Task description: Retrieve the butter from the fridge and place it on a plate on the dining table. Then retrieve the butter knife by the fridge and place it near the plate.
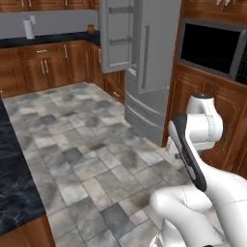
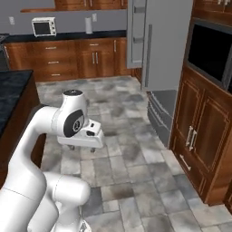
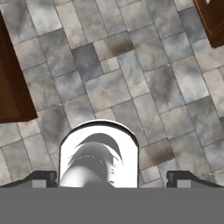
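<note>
the butter cannot be made out from here; going by the task it should be inside the fridge, on a shelf that the cameras do not reach. i judge that a small stick of this kind will be light and rather soft, a little greasy on its faces, so a hard squeeze could dent it and a weak one could let it slide. the best hold, i think, is across its two long sides near the middle, with the fingers flat against them.

the gripper is open wide and holds nothing. in the hand view the two dark tips stand far apart at the bottom, above the floor. in the right base view the hand hangs low in front of the folded arm, well apart from the fridge.

the fridge is tall, grey steel, and its left door stands swung open — the door shelves show, but i cannot tell what is on them. the right door with its long bar handle stands swung open too, and the lower drawers are shut.

the room is a kitchen with a floor of grey stone tiles, uneven in tone. wooden cupboards line the wall beside the fridge, with a dark built-in oven above them. the dining table shows its black marbled top at the left edge — no plate or knife can be made out on the visible part. a small white microwave sits on the far counter.
</note>
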Robot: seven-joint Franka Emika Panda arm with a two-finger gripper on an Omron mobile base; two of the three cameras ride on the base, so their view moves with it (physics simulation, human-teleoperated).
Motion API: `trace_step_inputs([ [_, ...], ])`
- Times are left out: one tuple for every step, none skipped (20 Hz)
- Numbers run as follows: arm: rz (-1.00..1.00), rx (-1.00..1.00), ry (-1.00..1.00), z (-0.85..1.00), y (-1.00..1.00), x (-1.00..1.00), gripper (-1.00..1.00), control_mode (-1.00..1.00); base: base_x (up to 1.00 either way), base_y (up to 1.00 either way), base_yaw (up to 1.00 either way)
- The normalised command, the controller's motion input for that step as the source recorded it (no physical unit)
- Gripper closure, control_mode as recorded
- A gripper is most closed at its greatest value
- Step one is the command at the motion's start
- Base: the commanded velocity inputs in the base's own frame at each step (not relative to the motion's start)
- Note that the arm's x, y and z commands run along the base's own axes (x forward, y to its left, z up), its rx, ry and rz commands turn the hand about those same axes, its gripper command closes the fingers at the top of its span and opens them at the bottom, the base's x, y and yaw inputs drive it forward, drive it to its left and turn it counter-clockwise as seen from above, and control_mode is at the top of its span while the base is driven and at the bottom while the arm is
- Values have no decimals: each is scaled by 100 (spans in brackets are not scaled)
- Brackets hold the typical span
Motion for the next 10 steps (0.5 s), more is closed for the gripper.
trace_step_inputs([
  [0,0,0,0,0,0,-100,100,100,0,39],
  [0,0,0,0,0,0,-100,100,100,0,44],
  [0,0,0,0,0,0,-100,100,100,0,38],
  [0,0,0,0,0,0,-100,100,100,0,35],
  [0,0,0,0,0,0,-100,100,100,0,34],
  [0,0,0,0,0,0,-100,100,100,0,34],
  [0,0,0,0,0,0,-100,100,100,0,33],
  [0,0,0,0,0,0,-100,100,100,0,33],
  [0,0,0,0,0,0,-100,100,100,0,44],
  [0,0,0,0,0,0,-100,100,100,0,45],
])
